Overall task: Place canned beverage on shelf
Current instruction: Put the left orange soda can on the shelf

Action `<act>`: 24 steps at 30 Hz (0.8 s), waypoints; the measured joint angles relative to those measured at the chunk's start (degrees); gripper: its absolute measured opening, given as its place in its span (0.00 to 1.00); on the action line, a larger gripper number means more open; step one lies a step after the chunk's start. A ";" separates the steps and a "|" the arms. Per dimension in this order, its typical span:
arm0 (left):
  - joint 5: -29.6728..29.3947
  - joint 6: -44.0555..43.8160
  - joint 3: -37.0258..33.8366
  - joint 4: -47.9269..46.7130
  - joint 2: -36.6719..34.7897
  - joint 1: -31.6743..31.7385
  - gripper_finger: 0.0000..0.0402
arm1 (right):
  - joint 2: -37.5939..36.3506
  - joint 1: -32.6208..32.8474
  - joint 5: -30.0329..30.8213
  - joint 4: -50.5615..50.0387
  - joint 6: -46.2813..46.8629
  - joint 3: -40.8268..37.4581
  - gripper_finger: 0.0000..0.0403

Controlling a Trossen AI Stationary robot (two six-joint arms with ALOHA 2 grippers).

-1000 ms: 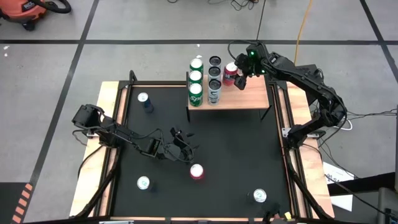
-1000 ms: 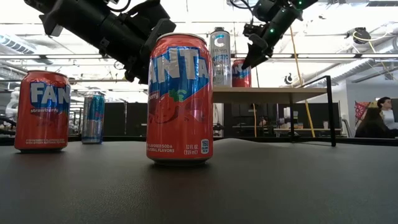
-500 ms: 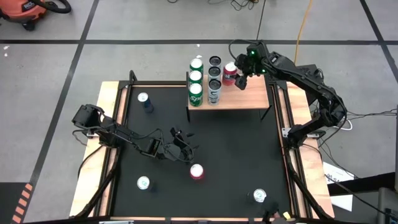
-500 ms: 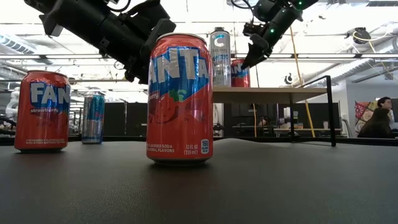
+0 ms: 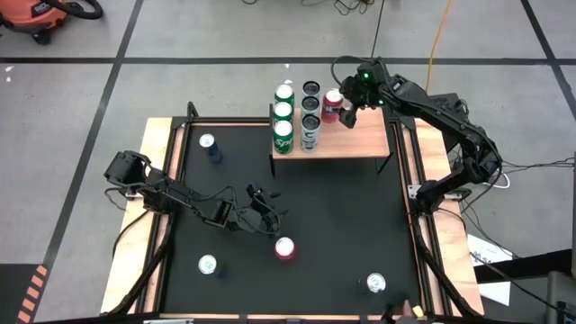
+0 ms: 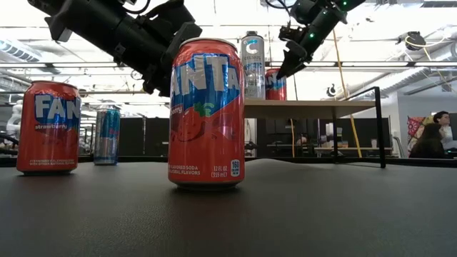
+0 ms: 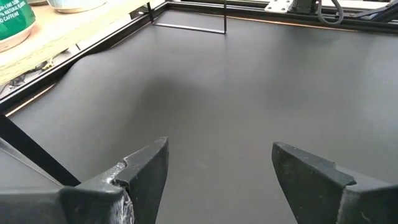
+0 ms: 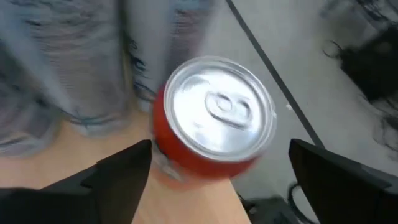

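The light-wood shelf (image 5: 355, 137) stands at the mat's far side and carries three green cans (image 5: 283, 112), three dark cans (image 5: 311, 106) and a red can (image 5: 332, 104) standing upright on its base near the far edge. My right gripper (image 5: 347, 112) hovers open just above and to the right of that red can. In the right wrist view its fingers stand wide on either side of the can (image 8: 214, 118) without touching it. My left gripper (image 5: 263, 214) is open and empty over the black mat, just short of a red Fanta can (image 5: 285, 248).
Loose cans stand on the black mat (image 5: 342, 225): a blue one (image 5: 209, 146) at far left, one (image 5: 207, 265) at near left, one (image 5: 375, 284) at near right. The low view shows the Fanta can (image 6: 207, 114) close up. A wooden frame borders the mat. A person (image 6: 430, 139) sits beyond the table.
My right gripper has edged slightly upward from the red can on the shelf, its fingers open. The can stays standing on the shelf.
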 joint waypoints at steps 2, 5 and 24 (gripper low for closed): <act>0.00 0.01 0.00 -0.28 -0.02 0.00 0.70 | -0.81 0.00 2.93 -0.77 1.52 0.00 0.94; -0.25 0.04 0.00 -3.03 -0.87 -0.06 0.70 | -3.68 -0.02 4.51 -0.45 2.71 0.00 0.95; -8.97 4.64 0.02 -10.16 -13.58 -6.21 0.70 | -25.96 10.61 -1.39 8.09 16.44 -14.48 0.94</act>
